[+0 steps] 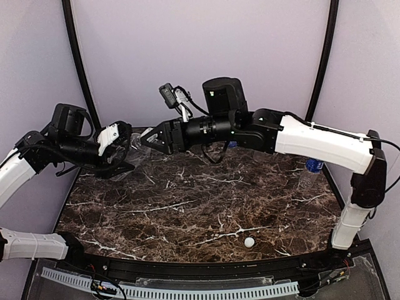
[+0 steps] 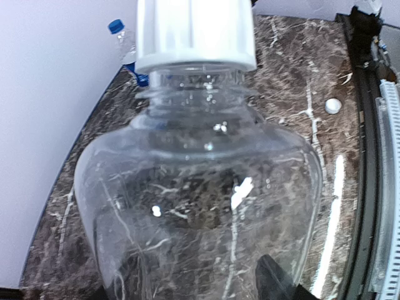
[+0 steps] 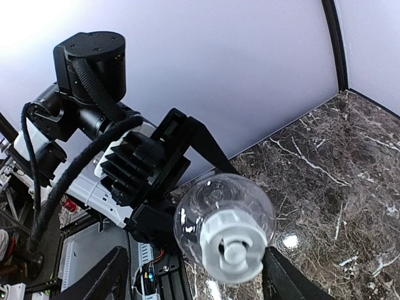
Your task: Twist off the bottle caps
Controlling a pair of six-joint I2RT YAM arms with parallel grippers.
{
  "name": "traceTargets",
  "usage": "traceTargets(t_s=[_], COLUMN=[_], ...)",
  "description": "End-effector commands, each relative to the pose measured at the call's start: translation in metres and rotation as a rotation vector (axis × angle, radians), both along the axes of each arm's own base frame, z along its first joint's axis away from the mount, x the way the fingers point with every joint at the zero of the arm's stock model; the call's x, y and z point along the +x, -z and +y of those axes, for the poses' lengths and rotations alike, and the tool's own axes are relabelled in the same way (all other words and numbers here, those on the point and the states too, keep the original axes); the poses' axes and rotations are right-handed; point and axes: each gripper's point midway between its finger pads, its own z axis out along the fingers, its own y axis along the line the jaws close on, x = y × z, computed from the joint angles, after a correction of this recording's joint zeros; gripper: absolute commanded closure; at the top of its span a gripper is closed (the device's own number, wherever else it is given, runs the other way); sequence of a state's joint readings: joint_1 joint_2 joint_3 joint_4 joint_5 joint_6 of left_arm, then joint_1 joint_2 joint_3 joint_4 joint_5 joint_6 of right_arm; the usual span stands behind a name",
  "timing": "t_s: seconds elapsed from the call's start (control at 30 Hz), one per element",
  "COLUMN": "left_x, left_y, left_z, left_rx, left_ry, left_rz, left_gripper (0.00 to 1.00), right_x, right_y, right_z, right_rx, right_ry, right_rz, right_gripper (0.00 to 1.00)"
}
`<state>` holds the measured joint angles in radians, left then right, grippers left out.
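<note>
Left arm [image 1: 37, 156] reaches in from the left edge toward the back of the dark marble table [image 1: 187, 206]. Left gripper [image 1: 128, 145] is clamped on the body of a clear plain bottle [image 2: 200, 187], held off the table top and turned on its side so the neck points to the right. Two dark fingers show against the bottle's lower wall in the left wrist view. A white ribbed cap [image 2: 194, 31] sits on the neck, its lower rim just above the neck ring. Right gripper [image 1: 149, 139] meets the bottle head-on from the right. In the right wrist view its two fingers [image 3: 106, 281] stand apart, one on each side of the cap. The right-hand finger is just beside the cap, the left-hand one well apart from it; cannot tell whether either touches. Right arm [image 1: 312, 140] stretches level across the back of the table from its base at the right edge. A loose white cap [image 1: 249, 242] lies alone on the marble near the front edge, right of centre. A second bottle [image 1: 312, 167] with a blue cap [image 2: 115, 26] and blue label stands upright at the far right edge, close to the wall, well apart from both grippers.
</note>
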<state>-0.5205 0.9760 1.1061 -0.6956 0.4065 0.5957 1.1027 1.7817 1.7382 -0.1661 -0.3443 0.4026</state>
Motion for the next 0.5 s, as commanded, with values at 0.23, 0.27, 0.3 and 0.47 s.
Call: traceTargets(t_s=[0.23, 0.27, 0.3, 0.47], left_x=[0.066, 0.073, 0.072, 0.073], left_y=[-0.075, -0.081, -0.085, -0.113], left_z=[0.031, 0.034, 0.031, 0.023], left_rx=[0.388, 0.41, 0.47, 0.554], left_ry=[-0.205, -0.254, -0.222, -0.254], left_rz=[-0.74, -0.808, -0.887, -1.192], left_gripper=[0.54, 0.54, 0.54, 0.54], right_x=[0.029, 0.029, 0.03, 0.035], right_y=[-0.011, -0.013, -0.017, -0.025], right_z=[-0.029, -0.029, -0.029, -0.029], right_rx=[0.063, 0.075, 0.094, 0.157], right_ry=[0.141, 0.146, 0.149, 0.17], right_rz=[0.143, 0.15, 0.151, 0.155], right_gripper=[0.15, 0.15, 0.15, 0.16])
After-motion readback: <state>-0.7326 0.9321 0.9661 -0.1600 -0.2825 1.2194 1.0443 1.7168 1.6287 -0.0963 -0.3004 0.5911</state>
